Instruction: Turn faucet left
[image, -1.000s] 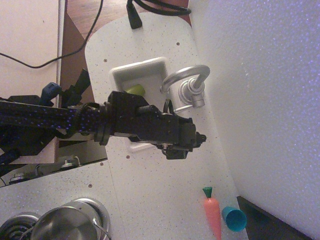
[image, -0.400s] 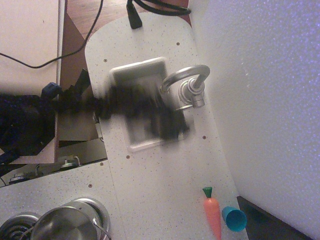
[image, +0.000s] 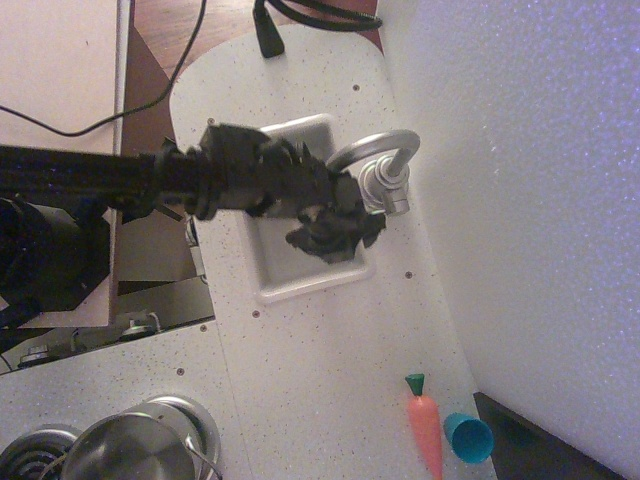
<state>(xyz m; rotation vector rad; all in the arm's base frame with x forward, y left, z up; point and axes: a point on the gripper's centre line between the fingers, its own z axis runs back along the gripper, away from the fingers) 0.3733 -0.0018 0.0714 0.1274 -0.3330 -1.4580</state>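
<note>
The silver faucet (image: 384, 188) stands at the right rim of the white sink (image: 300, 280). Its curved spout (image: 372, 146) arches back over the sink's far right corner. My black gripper (image: 345, 228) comes in from the left over the sink. Its tip sits just left of and below the faucet's ribbed base, close to or touching it. The fingers are a dark mass seen from above, so I cannot tell whether they are open or shut. The thin side lever is hidden by the gripper.
A white foam wall (image: 520, 200) runs along the right, close behind the faucet. An orange toy carrot (image: 425, 425) and a blue cup (image: 467, 437) lie at the lower right. A steel pot (image: 130, 452) sits at the lower left. Black cables (image: 268, 30) lie at the top.
The gripper has swung up and to the left, from the counter right of the sink to just beside the faucet base. The faucet looks unmoved.
</note>
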